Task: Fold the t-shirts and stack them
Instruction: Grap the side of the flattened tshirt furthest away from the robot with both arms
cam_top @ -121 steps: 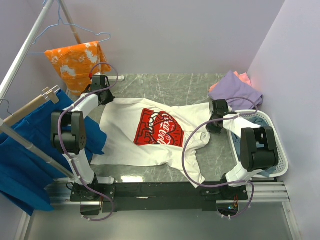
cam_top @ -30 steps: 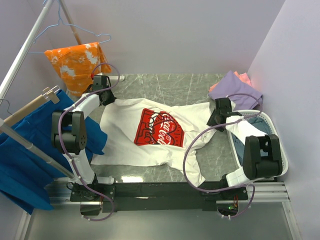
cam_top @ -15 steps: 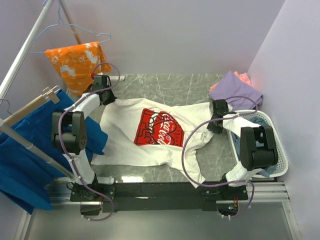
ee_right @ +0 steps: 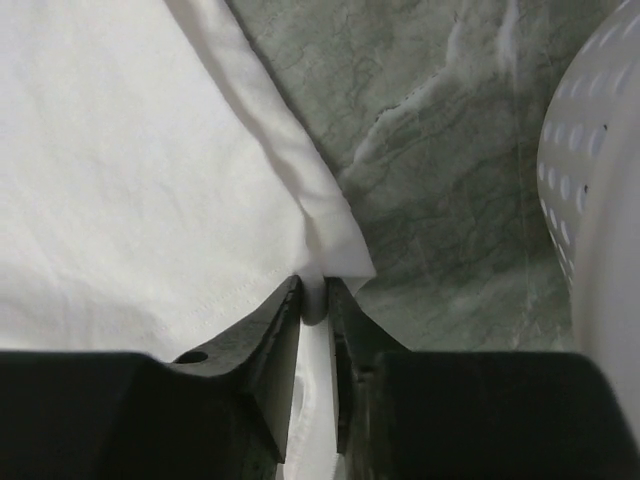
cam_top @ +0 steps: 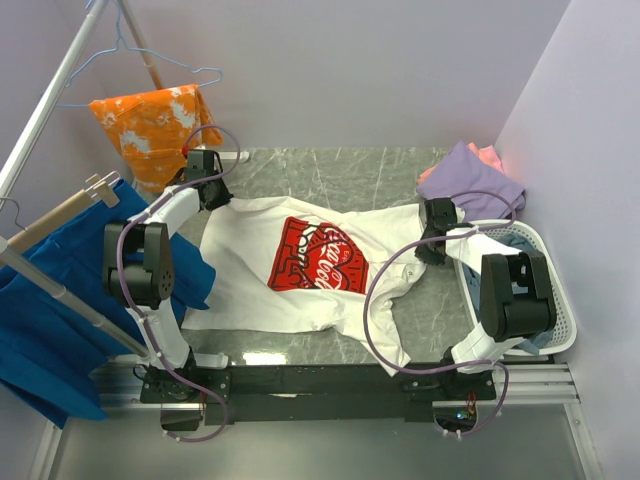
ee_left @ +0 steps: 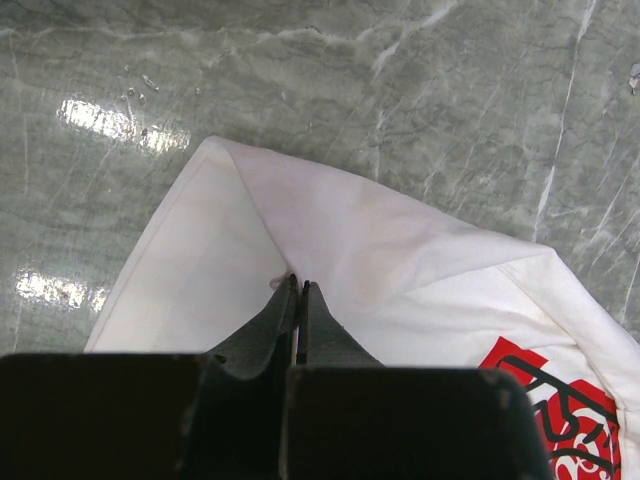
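A white t-shirt (cam_top: 250, 280) with a red-and-white chest print (cam_top: 318, 255) lies spread flat on the marble table. My left gripper (cam_top: 212, 195) is at its far left corner, jaws pressed together on a raised peak of the cloth (ee_left: 330, 230). My right gripper (cam_top: 431, 256) is at the shirt's right edge. In the right wrist view its fingers (ee_right: 283, 315) pinch a fold of the hem (ee_right: 330, 250). A purple t-shirt (cam_top: 470, 178) lies folded at the back right, on top of a salmon-pink one (cam_top: 488, 155).
A white perforated basket (cam_top: 555, 290) stands at the right, close to the right arm, and its wall (ee_right: 600, 200) shows in the right wrist view. An orange splotched garment (cam_top: 155, 125) and a large blue cloth (cam_top: 50, 330) hang on a rack at the left.
The right gripper's jaws have widened a little on the shirt's hem, and the right arm's elbow has shifted slightly. The left arm and the shirt have stayed put.
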